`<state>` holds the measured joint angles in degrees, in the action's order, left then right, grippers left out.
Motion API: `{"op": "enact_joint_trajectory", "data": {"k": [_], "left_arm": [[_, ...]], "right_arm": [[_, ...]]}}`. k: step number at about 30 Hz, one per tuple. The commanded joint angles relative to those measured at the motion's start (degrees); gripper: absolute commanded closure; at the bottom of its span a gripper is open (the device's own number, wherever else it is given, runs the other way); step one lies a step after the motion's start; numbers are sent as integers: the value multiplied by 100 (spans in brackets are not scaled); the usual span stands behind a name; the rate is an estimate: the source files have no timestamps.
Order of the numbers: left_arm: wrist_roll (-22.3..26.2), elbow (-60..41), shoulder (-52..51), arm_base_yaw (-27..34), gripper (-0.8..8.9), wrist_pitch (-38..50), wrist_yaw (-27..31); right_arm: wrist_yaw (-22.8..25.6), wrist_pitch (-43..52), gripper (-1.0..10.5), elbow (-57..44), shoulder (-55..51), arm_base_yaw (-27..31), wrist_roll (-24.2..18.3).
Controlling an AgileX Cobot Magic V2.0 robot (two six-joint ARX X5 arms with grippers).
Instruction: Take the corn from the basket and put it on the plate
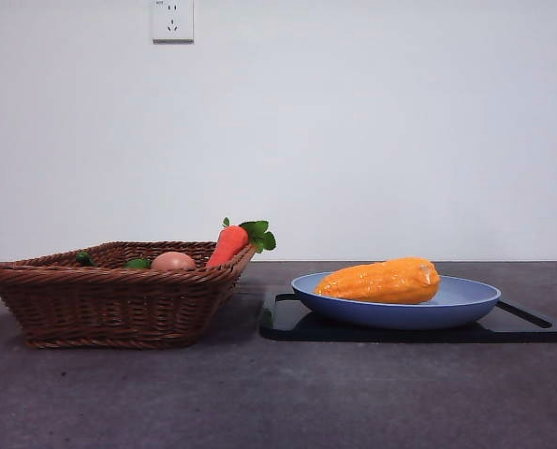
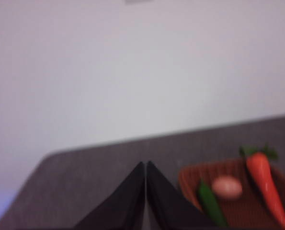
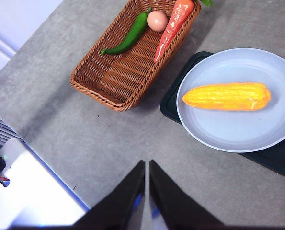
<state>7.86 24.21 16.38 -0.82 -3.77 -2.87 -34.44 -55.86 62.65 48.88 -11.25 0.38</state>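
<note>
The bumpy, glossy corn point(image 1: 381, 282) lies on the matte blue plate point(image 1: 465, 304), at 3 o'clock from the woven wicker basket point(image 1: 109, 304). Both the left hand point(image 2: 146, 165) and the right hand point(image 3: 147, 164) are closed and empty.

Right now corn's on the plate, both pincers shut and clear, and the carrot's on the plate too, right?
Not the carrot: it lies in the basket, as the right wrist view shows. The rest holds: the corn is on the plate, and the left pincer and right pincer are shut and clear.
</note>
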Motion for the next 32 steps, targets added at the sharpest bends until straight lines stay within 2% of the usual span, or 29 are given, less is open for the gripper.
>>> {"op": "enact_joint_trajectory", "data": {"k": [1, 12, 19, 28, 32], "left_arm": [[-157, -415, -330, 46, 806, 87, 24], [-577, -1797, -1200, 55, 806, 35, 24], [-584, -2190, -1545, 55, 806, -37, 24], [-608, -2387, -1624, 55, 806, -551, 20], [-774, -2400, -1624, 55, 806, -680, 20]], "right_arm": [[-9, 59, 945, 120, 44, -24, -46], [-9, 59, 945, 120, 44, -24, -46], [-9, 59, 945, 120, 44, -24, -46], [-9, 59, 945, 120, 44, -24, -46], [-9, 59, 945, 120, 44, -24, -46]]}}
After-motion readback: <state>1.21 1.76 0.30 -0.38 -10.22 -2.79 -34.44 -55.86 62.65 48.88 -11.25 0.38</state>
